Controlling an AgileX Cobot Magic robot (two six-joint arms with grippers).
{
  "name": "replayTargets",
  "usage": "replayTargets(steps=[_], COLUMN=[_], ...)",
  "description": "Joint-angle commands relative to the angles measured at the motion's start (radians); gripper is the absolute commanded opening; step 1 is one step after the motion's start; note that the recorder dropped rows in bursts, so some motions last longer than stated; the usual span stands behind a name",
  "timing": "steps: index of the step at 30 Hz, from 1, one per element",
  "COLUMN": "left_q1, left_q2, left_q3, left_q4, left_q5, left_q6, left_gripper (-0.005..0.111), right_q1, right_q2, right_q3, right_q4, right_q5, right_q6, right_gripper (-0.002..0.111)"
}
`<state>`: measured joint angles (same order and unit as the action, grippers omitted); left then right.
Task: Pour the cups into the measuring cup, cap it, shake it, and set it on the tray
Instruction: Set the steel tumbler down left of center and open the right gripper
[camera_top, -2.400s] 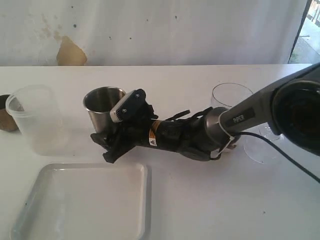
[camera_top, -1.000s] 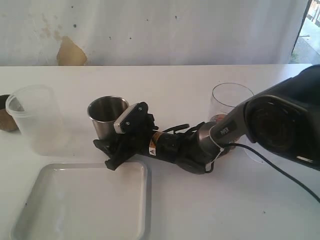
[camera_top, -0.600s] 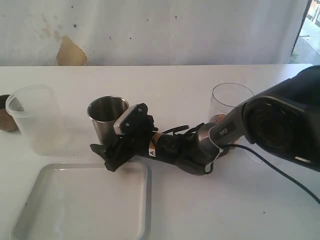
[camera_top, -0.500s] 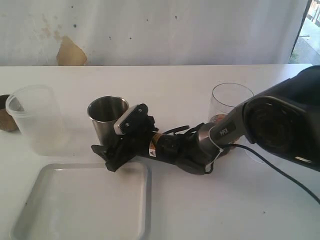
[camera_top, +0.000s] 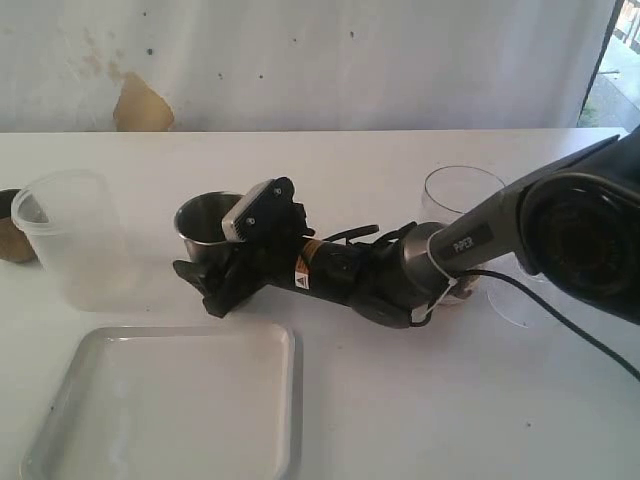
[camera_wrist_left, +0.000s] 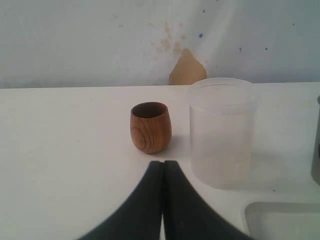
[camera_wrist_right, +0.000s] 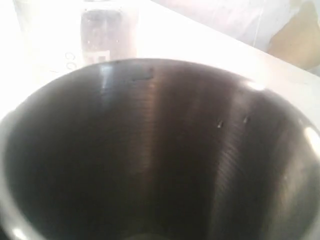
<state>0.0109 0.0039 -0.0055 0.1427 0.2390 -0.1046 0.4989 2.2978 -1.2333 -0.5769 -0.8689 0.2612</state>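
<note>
White worktop: one brushed-steel tumbler is standing beside the right gripper, jaws spread; one wooden cup is facing the left gripper, jaws pressed together.

A frosted plastic cup stands upright toward the left of the white counter. Behind it the pale wall carries a tan patch, perhaps peeled paint, and scattered dark specks.

The right arm stretches low, leftward, right pincer spread wide; the left pincer is pressed closed.
</note>
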Motion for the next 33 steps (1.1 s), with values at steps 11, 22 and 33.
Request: replayTargets(steps=[11, 22, 33], left_q1=[0.004, 0.004, 0.004], left_q2=[-0.004, -0.004, -0.004], left_q3=[0.006, 0.006, 0.006], left_q4=[0.003, 0.003, 0.003], left_q5=[-0.002, -0.002, -0.002], left_q6=[-0.001, -0.001, -0.001], left_gripper=[0.0, 0.0, 0.0], right_q1=[0.001, 0.001, 0.001], right_q2=[-0.023, -0.074, -0.074], right_q3=[-0.002, -0.002, -0.002], right_q4=[-0.019, -0.114, -0.1], right_q5=[0.108, 0.102, 0.096], right_q6=[-0.038, 0.058, 0.055], right_gripper=[0.105, 0.105, 0.105])
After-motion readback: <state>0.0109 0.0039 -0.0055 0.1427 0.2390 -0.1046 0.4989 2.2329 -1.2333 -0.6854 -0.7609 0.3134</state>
